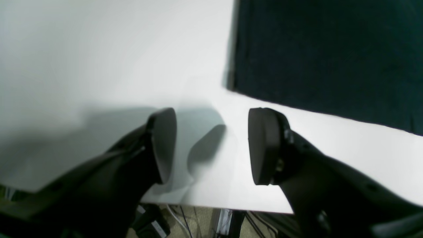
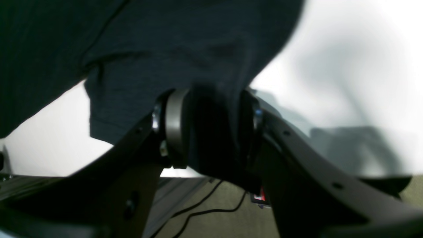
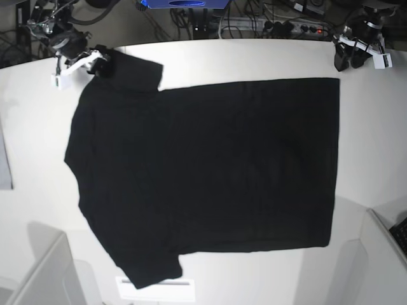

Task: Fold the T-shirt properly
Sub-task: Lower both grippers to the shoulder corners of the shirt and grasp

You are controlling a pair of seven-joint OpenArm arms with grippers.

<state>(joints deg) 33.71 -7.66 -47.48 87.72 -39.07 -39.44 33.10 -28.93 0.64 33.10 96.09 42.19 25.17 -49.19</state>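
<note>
Base view shows the black T-shirt spread flat, plain side up, across the white table. At its far sleeve, the right gripper pinches a bunch of dark fabric between its pads, though blur softens the detail. Just off the hem corner, the left gripper hovers with its jaws spread and nothing between them, the cloth edge ahead and to its right. Soft, light and limp, the shirt will likely sag and drape when lifted; corners and sleeve hems look the surest holds.
</note>
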